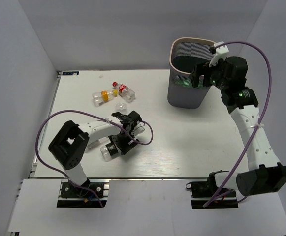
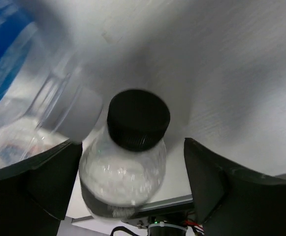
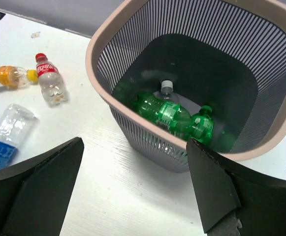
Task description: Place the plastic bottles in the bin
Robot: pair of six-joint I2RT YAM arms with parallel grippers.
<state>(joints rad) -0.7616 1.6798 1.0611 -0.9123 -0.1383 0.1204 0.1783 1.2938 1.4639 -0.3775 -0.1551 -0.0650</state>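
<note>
My left gripper (image 1: 115, 146) is open low over the table, its jaws either side of a clear bottle with a black cap (image 2: 133, 147). The bottle touches the left finger (image 2: 39, 182), with a gap to the right finger (image 2: 231, 187). It also shows in the top view (image 1: 107, 151). A blue-labelled bottle (image 2: 10, 69) lies just beside it. My right gripper (image 3: 133, 147) is open and empty, above the near rim of the bin (image 3: 133, 115), which also shows in the top view (image 1: 184, 96). The bin holds two green bottles (image 3: 165, 113) and a clear one (image 3: 166, 88).
On the table to the left of the bin lie an orange-labelled bottle (image 3: 10, 76), a red-labelled bottle (image 3: 49, 81) and a blue-labelled bottle (image 3: 5, 135). The first two also show in the top view, orange (image 1: 102, 97) and red (image 1: 124, 92). Grey walls close in the table.
</note>
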